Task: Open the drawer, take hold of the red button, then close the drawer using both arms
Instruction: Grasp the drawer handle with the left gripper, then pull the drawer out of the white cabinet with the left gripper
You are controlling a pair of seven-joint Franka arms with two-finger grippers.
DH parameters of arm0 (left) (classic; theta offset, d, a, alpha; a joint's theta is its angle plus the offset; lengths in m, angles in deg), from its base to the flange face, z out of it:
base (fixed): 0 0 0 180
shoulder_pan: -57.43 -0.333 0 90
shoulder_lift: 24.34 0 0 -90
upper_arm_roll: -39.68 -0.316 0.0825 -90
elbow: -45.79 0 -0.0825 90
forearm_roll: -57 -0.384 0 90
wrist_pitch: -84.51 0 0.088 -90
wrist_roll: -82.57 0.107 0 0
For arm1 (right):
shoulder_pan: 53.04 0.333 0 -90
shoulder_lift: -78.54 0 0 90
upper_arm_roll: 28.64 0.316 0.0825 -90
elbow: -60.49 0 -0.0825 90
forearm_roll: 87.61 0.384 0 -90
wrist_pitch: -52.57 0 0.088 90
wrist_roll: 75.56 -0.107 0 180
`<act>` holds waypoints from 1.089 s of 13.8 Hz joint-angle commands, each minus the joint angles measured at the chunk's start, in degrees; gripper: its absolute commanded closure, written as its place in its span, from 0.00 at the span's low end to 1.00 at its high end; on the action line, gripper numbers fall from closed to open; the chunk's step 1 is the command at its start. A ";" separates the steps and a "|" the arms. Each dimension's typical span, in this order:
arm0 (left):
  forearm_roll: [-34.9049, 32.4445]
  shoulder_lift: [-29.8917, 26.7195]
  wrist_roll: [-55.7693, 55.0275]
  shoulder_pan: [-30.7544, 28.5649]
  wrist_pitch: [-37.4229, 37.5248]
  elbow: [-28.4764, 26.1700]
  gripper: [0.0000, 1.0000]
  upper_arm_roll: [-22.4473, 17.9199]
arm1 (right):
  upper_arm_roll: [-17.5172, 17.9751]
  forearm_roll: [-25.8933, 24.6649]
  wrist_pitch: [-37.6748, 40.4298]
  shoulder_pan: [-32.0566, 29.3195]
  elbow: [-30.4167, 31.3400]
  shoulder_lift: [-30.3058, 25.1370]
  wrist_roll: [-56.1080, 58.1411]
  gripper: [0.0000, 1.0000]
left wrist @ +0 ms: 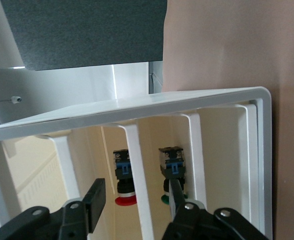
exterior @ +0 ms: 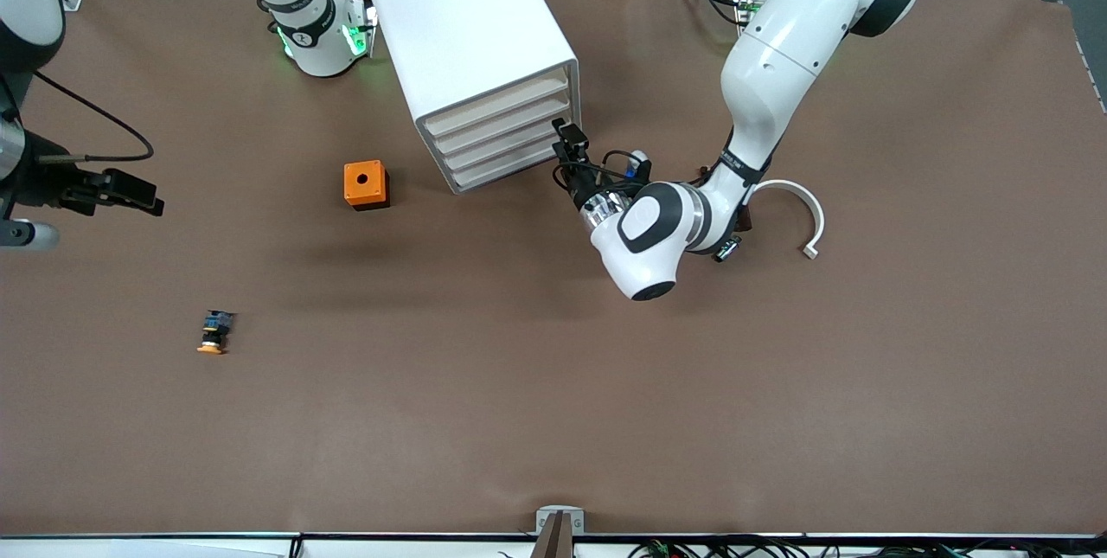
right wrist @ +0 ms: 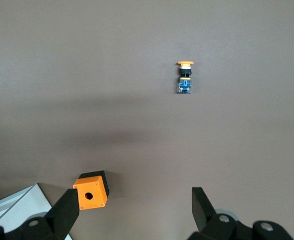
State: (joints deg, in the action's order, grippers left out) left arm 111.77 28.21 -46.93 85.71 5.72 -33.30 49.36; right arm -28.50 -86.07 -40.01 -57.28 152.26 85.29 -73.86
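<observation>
The big white boxy cabinet [exterior: 471, 48] stands on the brown tabletop [exterior: 553, 420] between the arms' bases. The small orange cube with a hole on top [exterior: 366, 184] sits beside the cabinet toward the right arm's end; the orange-capped pushbutton [exterior: 214, 333] lies nearer the front camera than the cabinet. The curved white band [exterior: 800, 212] lies toward the left arm's end. The left tool [exterior: 566, 147] is at the cabinet's drawer fronts.

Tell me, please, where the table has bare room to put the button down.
The widest bare patch is the strip nearest the camera, below the orange-capped button and the left gripper. It is crowded beside the cabinet: the orange box, the left arm and a white arc. The right gripper waits, open.
</observation>
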 commanded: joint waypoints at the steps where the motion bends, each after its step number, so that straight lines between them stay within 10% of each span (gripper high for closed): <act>1: 1.31 0.97 -2.24 1.16 1.01 0.79 0.48 -0.19 | 0.66 -0.41 0.55 -1.48 -2.91 2.91 0.68 0.00; 9: 1.75 1.15 -4.27 3.71 3.47 -1.15 0.59 0.25 | 0.74 -0.49 0.46 -0.95 -3.44 3.27 0.33 0.00; 15: 1.75 1.85 -4.01 4.51 3.55 -1.06 0.93 0.25 | 0.74 -0.23 0.55 -1.13 -3.44 3.36 0.06 0.00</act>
State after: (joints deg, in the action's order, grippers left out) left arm 112.32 29.89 -50.25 89.95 8.73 -34.56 49.78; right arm -28.21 -86.08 -40.21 -57.95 150.08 88.03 -73.79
